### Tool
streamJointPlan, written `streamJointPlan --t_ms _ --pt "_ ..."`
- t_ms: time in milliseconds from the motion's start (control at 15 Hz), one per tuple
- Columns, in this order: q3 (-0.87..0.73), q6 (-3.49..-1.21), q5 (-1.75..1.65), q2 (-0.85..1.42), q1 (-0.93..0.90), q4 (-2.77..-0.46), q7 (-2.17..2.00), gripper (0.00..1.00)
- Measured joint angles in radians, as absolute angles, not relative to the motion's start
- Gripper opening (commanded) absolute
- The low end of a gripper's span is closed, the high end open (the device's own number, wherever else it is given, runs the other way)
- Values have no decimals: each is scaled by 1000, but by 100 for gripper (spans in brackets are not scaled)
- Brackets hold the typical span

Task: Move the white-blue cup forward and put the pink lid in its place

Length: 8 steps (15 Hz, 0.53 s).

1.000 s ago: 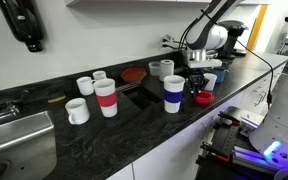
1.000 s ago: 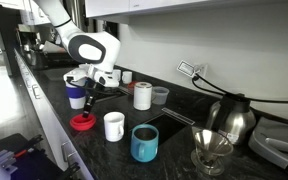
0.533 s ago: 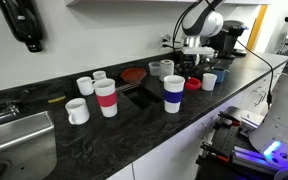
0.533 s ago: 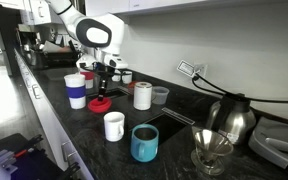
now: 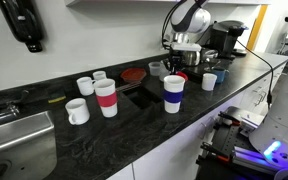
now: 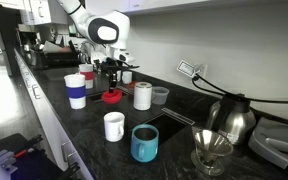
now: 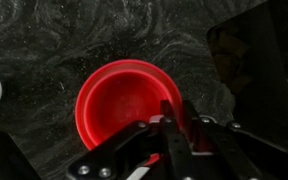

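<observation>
The white-blue cup (image 5: 173,93) stands near the counter's front edge; it also shows in an exterior view (image 6: 76,91). My gripper (image 7: 176,118) is shut on the rim of the pink lid (image 7: 119,100) and holds it just above the dark counter. In both exterior views the lid (image 5: 180,76) (image 6: 112,96) hangs under the gripper (image 5: 182,68) (image 6: 111,84), behind the white-blue cup in one and to the right of it in the other, and beside a white cup (image 6: 142,95). The wrist view shows the lid's open inside with one finger in it and one outside the rim.
A red-banded cup (image 5: 106,98), several small white cups (image 5: 77,111), a dark red-brown disc (image 5: 134,73), a pale-blue cup (image 5: 210,81), a teal mug (image 6: 144,142), a kettle (image 6: 228,120) and a sink (image 5: 14,140) share the counter. A coffee machine (image 5: 220,38) stands behind.
My gripper has carried the pink lid from the counter's front edge, beside the white-blue cup, back toward the wall and sideways past the cup. The white-blue cup has not moved.
</observation>
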<state>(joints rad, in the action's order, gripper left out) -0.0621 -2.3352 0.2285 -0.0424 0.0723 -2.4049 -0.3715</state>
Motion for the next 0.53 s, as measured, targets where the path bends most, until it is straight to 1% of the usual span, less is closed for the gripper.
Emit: streamJointPlan --t_ms 400,467,533 --pt "-62 -2367 264 127 72 -2322 -304 4" --pt "-62 -2367 268 143 72 -2308 -295 16" --pt "-62 -2367 273 153 72 -2298 -286 41"
